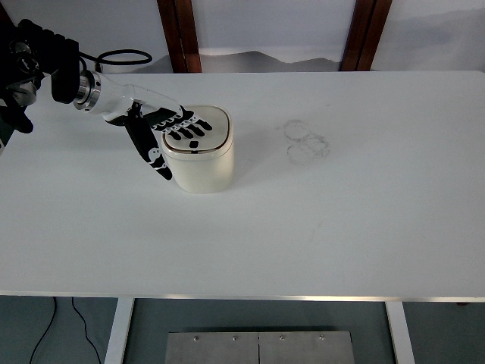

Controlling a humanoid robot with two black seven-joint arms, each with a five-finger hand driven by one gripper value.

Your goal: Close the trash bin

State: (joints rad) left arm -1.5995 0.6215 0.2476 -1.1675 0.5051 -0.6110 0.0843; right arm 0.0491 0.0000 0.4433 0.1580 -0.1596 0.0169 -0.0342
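One cream trash bin (200, 163) stands left of centre on the white table (318, 227), its lid (206, 127) lying flat across the top. My left hand (163, 129) rests spread wide on that lid, thumb hanging down the bin's left side, gripping nothing.

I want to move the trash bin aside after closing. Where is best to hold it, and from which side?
Probably the trash bin is best held around its cream body, below the lid, coming from the left where the left robot hand already is. The walls look smooth and upright with rounded corners, and no handle shows. Its fingers lie flat on the lid now.
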